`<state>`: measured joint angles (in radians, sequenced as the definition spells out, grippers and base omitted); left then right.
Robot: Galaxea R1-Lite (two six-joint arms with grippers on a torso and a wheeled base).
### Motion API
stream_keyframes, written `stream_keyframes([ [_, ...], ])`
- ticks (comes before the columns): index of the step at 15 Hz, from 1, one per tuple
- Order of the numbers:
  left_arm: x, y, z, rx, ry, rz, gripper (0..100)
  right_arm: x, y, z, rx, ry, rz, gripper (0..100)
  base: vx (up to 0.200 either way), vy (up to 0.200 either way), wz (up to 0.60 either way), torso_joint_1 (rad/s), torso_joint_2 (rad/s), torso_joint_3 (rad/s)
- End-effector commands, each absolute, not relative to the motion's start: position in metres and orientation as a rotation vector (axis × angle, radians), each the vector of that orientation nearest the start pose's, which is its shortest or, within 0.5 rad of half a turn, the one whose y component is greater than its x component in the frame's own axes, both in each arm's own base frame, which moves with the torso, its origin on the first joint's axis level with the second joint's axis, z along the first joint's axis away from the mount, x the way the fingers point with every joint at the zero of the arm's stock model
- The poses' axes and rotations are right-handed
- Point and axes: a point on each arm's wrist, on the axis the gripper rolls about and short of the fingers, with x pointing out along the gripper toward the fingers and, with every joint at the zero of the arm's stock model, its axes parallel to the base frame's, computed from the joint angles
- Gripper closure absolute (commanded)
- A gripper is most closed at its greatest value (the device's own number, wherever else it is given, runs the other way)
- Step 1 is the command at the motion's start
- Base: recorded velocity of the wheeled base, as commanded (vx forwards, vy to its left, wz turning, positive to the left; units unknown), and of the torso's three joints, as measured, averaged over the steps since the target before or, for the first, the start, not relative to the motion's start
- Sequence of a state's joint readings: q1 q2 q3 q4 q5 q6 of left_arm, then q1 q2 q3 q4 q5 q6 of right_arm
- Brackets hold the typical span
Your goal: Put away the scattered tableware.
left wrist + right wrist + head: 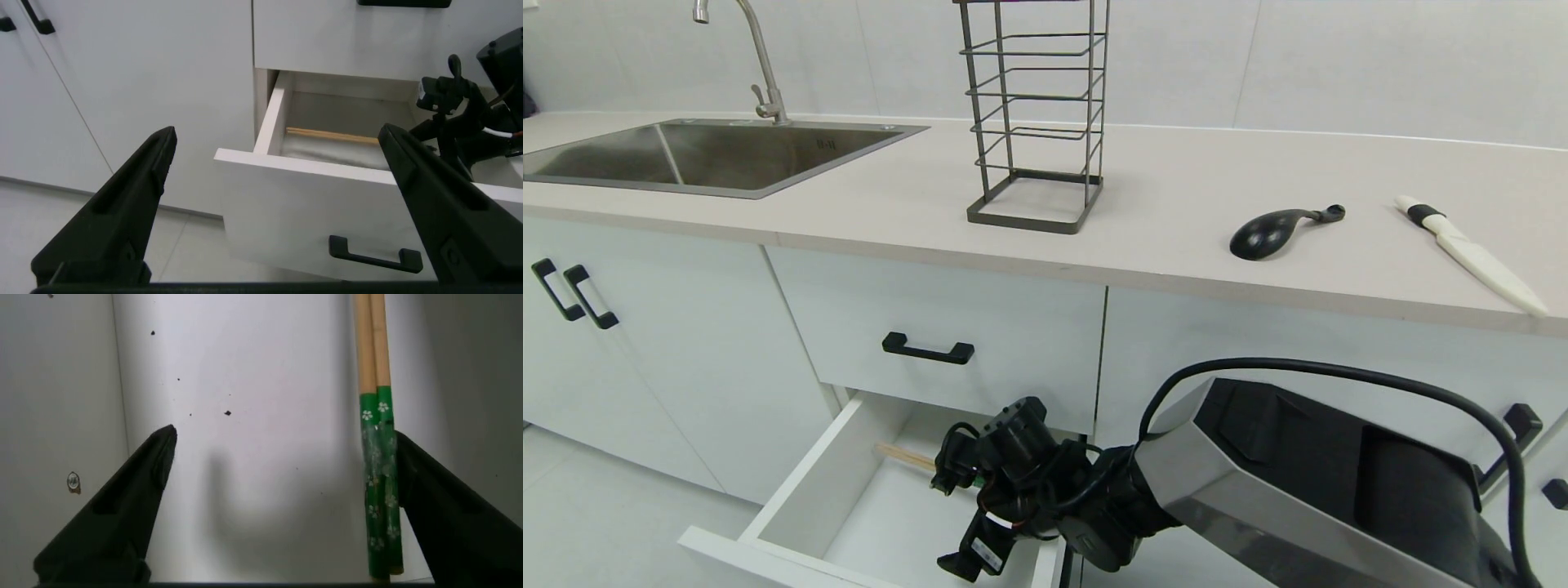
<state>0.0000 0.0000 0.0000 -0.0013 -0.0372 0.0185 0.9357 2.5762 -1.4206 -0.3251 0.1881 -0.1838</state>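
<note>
A pair of wooden chopsticks with green flowered ends (907, 457) (331, 135) (376, 416) lies tilted in the open white drawer (792, 482) (310, 204) below the counter. My right gripper (960, 518) (284, 434) hangs open inside the drawer; the chopsticks lie just inside one finger, not gripped. Outside the drawer's front, my left gripper (278, 135) is open, empty and facing the drawer. On the counter at the right lie a black spoon (1270, 231) and a white knife with a black band (1470, 253).
A tall dark wire rack (1033, 122) stands mid-counter. A steel sink (711, 155) with a tap is at the left. A closed drawer with a black handle (927, 351) sits above the open one. Cabinet doors (645, 367) flank it.
</note>
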Motion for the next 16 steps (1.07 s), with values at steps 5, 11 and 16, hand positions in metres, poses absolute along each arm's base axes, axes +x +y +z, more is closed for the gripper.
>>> stream_keyframes([
  [5, -0.023, -0.001, 0.076, 0.018, -0.002, -0.038, 0, 0.269, 0.376, -0.031, -0.469, 0.694, 1.141, 0, 0.000, 0.000, 0.00, 0.000, 0.00, 0.000],
  [11, -0.023, -0.001, 0.076, 0.018, -0.002, -0.037, 0, 0.257, 0.378, 0.018, -0.453, 0.614, 1.167, 0, 0.000, 0.000, 0.00, 0.000, 0.00, 0.000],
  [16, -0.023, -0.001, 0.076, 0.018, -0.002, -0.037, 0, 0.245, 0.367, 0.039, -0.449, 0.598, 1.171, 0, 0.000, 0.000, 0.00, 0.000, 0.00, 0.000],
])
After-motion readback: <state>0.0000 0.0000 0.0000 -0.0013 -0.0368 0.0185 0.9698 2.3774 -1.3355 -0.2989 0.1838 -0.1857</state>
